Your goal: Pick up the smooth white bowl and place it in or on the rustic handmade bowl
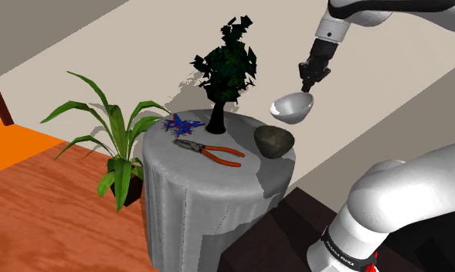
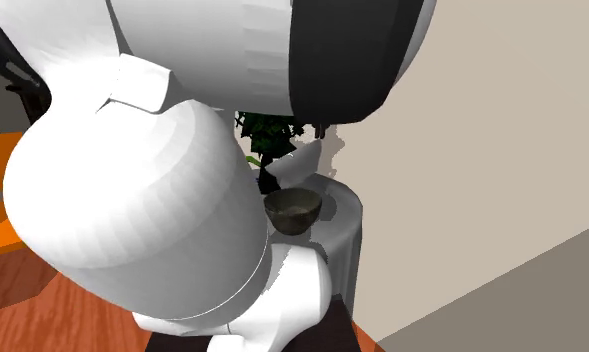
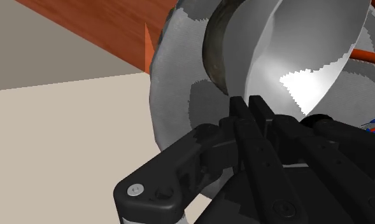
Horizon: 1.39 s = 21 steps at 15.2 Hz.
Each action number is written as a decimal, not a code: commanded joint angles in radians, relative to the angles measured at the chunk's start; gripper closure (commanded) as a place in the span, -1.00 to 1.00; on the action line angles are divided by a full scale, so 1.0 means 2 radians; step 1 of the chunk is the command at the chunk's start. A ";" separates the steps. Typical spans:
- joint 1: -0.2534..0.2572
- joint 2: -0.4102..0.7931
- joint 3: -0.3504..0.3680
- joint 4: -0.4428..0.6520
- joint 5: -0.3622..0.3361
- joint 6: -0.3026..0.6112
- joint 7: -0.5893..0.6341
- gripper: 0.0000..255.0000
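One arm reaching in from shoulder view's upper right, wrist pointing down, gripper (image 1: 307,86) hanging above table's edge. Fingers closing narrowly on rim of white bowl (image 1: 292,107), holding it tilted, clear of table. Dark rough bowl (image 1: 273,142) sitting just below on round grey table (image 1: 187,193), near orange-handled pliers (image 1: 218,152).

Grey round table (image 1: 195,197) bears pliers (image 1: 210,151), dark bowl (image 1: 273,142), plant (image 1: 229,68).
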 commanded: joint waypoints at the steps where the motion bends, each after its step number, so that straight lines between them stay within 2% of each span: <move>1: -0.003 -0.009 -0.001 -0.016 -0.003 0.006 -0.001 1.00; 6: -0.005 -0.016 -0.004 -0.054 -0.007 0.038 0.000 1.00; 7: -0.005 -0.015 -0.005 -0.046 -0.007 0.030 -0.002 1.00; 8: -0.005 -0.015 -0.005 -0.046 -0.007 0.030 -0.002 -1.00; 13: -0.025 0.000 0.047 -0.118 -0.061 0.063 0.084 -1.00; 21: -0.030 0.004 0.039 -0.169 -0.072 0.115 0.090 -1.00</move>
